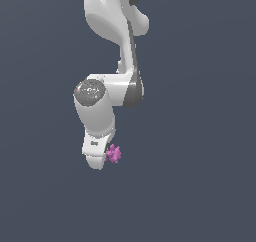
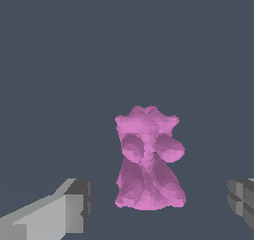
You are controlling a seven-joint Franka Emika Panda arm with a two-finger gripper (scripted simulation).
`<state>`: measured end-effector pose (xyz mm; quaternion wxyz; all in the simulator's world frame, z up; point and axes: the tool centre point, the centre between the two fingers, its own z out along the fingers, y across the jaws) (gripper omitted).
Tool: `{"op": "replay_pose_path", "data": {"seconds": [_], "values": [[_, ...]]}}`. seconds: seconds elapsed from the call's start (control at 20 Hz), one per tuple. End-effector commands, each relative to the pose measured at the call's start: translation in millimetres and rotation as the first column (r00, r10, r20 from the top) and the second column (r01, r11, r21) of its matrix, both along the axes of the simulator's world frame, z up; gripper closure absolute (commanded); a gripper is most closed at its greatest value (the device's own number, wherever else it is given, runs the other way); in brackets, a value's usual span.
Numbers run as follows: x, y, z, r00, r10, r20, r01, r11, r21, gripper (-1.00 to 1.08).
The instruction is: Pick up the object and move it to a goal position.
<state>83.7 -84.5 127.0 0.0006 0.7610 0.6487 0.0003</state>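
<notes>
The background (image 1: 210,136) filled both views as a flat, unmarked slate-grey expanse; nothing in it gave a horizon or an edge.

The white arm (image 1: 112,21) came down from the top of the exterior view in stacked rounded links, with a dark grey joint band at the bend and a grey textured disc on the wrist housing; below that housing the limb narrowed to the hand.

The gripper (image 1: 98,161) hung at the lowest end of the arm, a little to the exterior view's left of centre; in that view the fingers could not be told apart from the white hand body. In the wrist view the gripper (image 2: 161,204) showed its two fingers (image 2: 74,211) at opposite sides of the picture; the jaws stood wide apart, with nothing clamped, and clear grey showed between each finger and the object.

The object (image 1: 114,154) was a small magenta-pink knobbly lump; in the exterior view it sat just beside the gripper's tip, on the exterior view's right of it, and whether it touched the hand could not be told. In the wrist view the object (image 2: 148,159) lay between the two fingers, nearer the light grey one; it hung against the plain grey background, broader at one end, with rounded bulges along its middle.
</notes>
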Motion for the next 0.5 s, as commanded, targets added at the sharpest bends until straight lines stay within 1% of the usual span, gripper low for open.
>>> {"op": "replay_pose_path", "data": {"seconds": [0.0, 0.25, 0.45], "values": [[-1, 0, -10, 1.000, 0.001, -0.001, -0.001, 1.000, 0.000, -0.92], [-2, 0, -37, 1.000, 0.003, -0.001, -0.003, 1.000, 0.001, -0.92], [-1, 0, -46, 1.000, 0.004, -0.001, -0.004, 1.000, 0.001, -0.92]]}}
